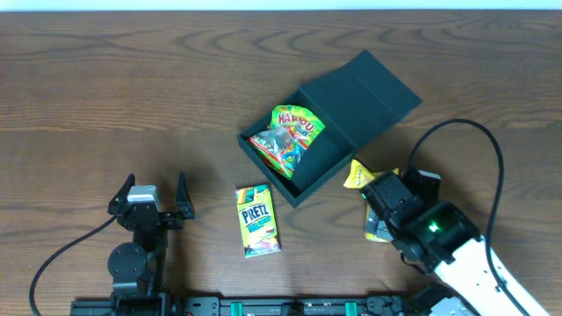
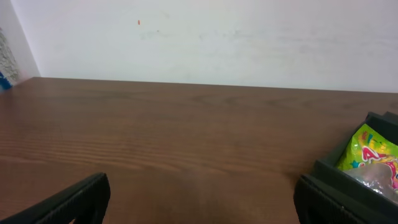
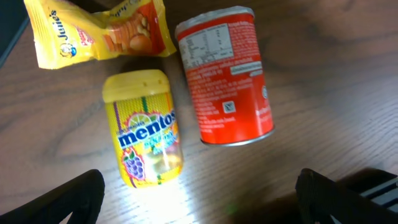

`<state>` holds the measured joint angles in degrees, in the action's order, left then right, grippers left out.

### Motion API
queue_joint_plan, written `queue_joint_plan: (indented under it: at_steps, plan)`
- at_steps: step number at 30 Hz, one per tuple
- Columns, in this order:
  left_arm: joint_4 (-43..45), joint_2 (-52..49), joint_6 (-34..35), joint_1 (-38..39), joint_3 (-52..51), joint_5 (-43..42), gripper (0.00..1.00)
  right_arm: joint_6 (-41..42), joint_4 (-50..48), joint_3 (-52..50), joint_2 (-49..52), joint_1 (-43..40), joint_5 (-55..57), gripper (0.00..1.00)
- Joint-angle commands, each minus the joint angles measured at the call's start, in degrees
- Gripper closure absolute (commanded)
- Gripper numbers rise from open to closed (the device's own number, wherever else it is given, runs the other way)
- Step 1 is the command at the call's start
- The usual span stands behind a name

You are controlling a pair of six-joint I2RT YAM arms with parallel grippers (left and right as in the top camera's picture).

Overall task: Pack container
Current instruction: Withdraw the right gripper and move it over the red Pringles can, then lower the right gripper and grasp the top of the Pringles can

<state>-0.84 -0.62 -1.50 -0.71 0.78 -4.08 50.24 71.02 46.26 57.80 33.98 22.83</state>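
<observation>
The matte dark teal-grey square cardboard box (image 1: 364, 92) stands with its lid up, right of centre on the brown wooden table (image 1: 132, 105). A green Haribo bag (image 1: 288, 139) lies inside it. A green-yellow Pretz carton (image 1: 257, 220) lies flat near its front corner. Beside the box, the right gripper (image 3: 202, 196) hangs with wide, empty jaws over a yellow Mentos bottle (image 3: 144, 137), a red can (image 3: 227, 74) and a yellow biscuit packet (image 3: 99, 31). The left gripper (image 1: 154, 195), jaws spread wide too, is well apart.

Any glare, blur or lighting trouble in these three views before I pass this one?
Right wrist: a bright patch of glare on the table under the Mentos bottle, labels slightly soft but readable. Left wrist: even light, the container at the edge somewhat blurred. Overhead: evenly lit, a little sheen on the Haribo bag.
</observation>
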Motion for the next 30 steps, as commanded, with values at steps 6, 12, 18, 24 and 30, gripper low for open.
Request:
queue_joint_plan:
  at_steps: [6,12,18,24,30]
  plan:
    - [-3.2,0.3,0.2,-0.3,-0.5,0.0,0.05,-1.2,0.4,-0.2,-7.5,-1.0,0.8,0.01]
    - [-3.2,0.3,0.2,-0.3,-0.5,0.0,0.05,-3.8,-0.3,-0.2,-6.3,-9.7,-2.8,0.01]
    - [-3.2,0.3,0.2,-0.3,-0.5,0.0,0.05,-21.4,-6.1,-0.3,-2.4,-24.9,-14.4,0.01]
    - [-3.2,0.3,0.2,-0.3,-0.5,0.0,0.05,-24.6,-7.2,-0.3,5.2,-28.6,-17.1,0.01]
    - [-3.2,0.3,0.2,-0.3,-0.5,0.0,0.05,-24.6,-7.0,-0.2,14.0,-33.9,-16.6,0.01]
